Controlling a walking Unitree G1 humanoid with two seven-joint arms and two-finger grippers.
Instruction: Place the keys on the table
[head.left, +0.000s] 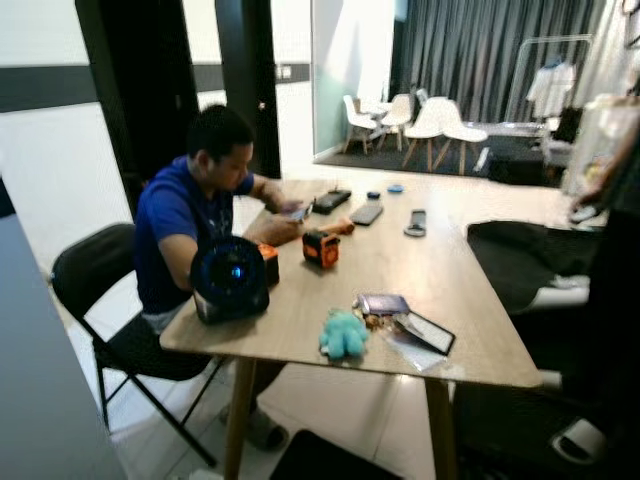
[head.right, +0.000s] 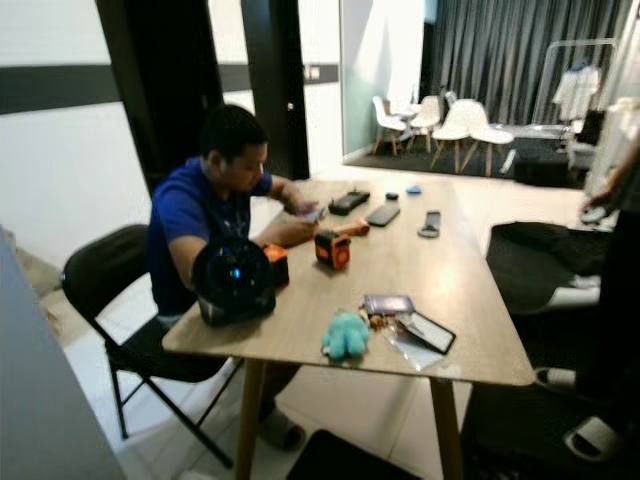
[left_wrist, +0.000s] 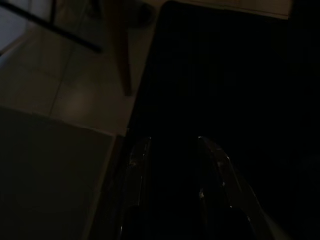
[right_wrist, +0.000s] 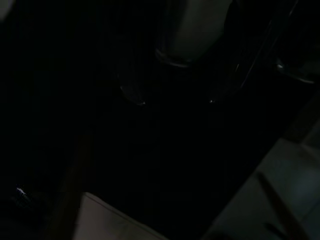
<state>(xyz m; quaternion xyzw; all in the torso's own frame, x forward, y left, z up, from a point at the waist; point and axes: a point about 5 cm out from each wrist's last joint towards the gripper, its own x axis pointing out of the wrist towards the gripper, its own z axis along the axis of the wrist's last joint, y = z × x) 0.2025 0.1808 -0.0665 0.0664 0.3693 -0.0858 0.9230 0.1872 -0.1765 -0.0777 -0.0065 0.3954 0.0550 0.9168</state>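
A cluster that may be the keys (head.left: 376, 320) is seen lying on the wooden bench (head.left: 450, 275) near its front edge, between a teal plush toy (head.left: 343, 334) and a dark wallet (head.left: 383, 303), so the placing is judged done or nearly so. The left gripper (left_wrist: 172, 150) hangs low over a dark mat with its jaws apart and nothing between them, while the state of the right gripper's (right_wrist: 172, 100) jaws cannot be told in the dark. No container is made out among the things on the bench.
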